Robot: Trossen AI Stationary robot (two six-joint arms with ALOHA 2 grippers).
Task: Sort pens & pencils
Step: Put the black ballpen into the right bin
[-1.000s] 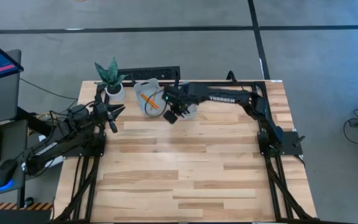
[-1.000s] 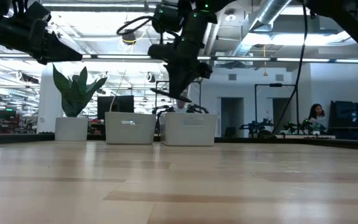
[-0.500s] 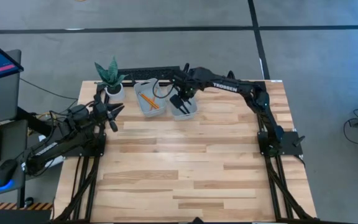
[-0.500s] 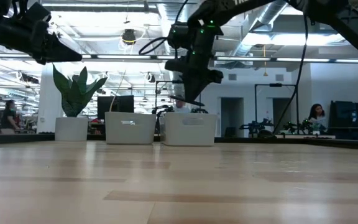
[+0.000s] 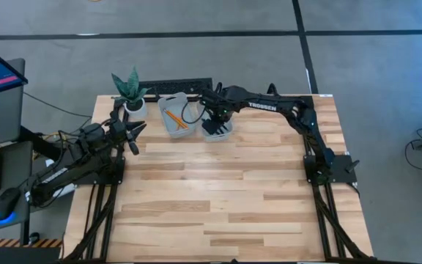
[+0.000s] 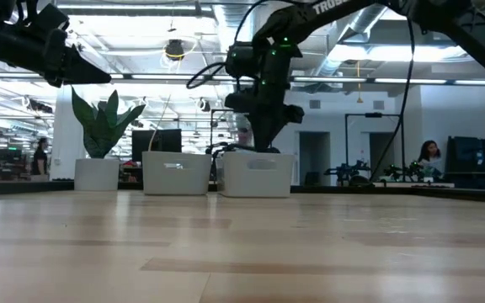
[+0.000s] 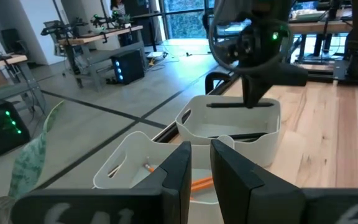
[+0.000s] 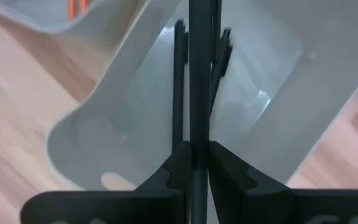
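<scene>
The right gripper holds a pen tight in its jaws over the right bin, upper middle. It looks light, stiff and slippery; grip mid-shaft.

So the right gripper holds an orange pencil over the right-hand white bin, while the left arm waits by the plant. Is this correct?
Not quite. The right gripper is shut on a black pen, not an orange pencil, as the right wrist view shows. It is over the right-hand white bin, and the left arm waits by the plant.
</scene>
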